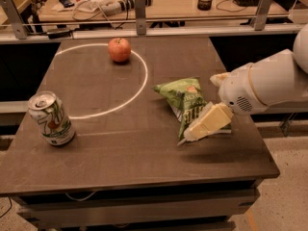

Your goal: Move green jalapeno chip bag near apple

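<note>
The green jalapeno chip bag (183, 99) lies crinkled on the dark table, right of centre. The red-orange apple (119, 49) sits at the far side of the table, on the white ring's far edge. My gripper (199, 129) reaches in from the right on a white arm and hangs over the bag's near right end, its cream finger (210, 122) overlapping that end. I cannot see whether it touches or holds the bag.
A green-and-white soda can (50, 119) stands at the near left. A white ring (143, 83) is marked on the table (125, 153). A cluttered desk with rails (139, 6) stands behind the table. The table's right edge is close to the arm.
</note>
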Controlling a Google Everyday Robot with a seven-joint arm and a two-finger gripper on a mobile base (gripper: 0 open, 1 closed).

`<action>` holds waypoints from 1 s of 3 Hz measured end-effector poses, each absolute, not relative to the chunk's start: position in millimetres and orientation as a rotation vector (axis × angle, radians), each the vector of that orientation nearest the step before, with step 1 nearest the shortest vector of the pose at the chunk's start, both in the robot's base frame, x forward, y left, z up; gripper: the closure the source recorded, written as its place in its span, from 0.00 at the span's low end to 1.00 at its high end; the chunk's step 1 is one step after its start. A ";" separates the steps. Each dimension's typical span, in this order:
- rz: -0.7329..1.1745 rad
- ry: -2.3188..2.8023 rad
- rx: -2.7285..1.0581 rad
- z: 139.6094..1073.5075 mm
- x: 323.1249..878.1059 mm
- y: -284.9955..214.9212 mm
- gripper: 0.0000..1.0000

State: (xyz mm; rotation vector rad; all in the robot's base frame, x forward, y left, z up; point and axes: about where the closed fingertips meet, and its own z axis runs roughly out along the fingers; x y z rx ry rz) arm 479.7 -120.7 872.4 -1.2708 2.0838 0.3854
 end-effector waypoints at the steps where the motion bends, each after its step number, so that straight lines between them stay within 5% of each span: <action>1: 0.379 2.086 -1.295 860.3 478.8 -114.8 0.00; 3: 0.365 2.049 -1.340 846.7 477.3 -108.6 0.40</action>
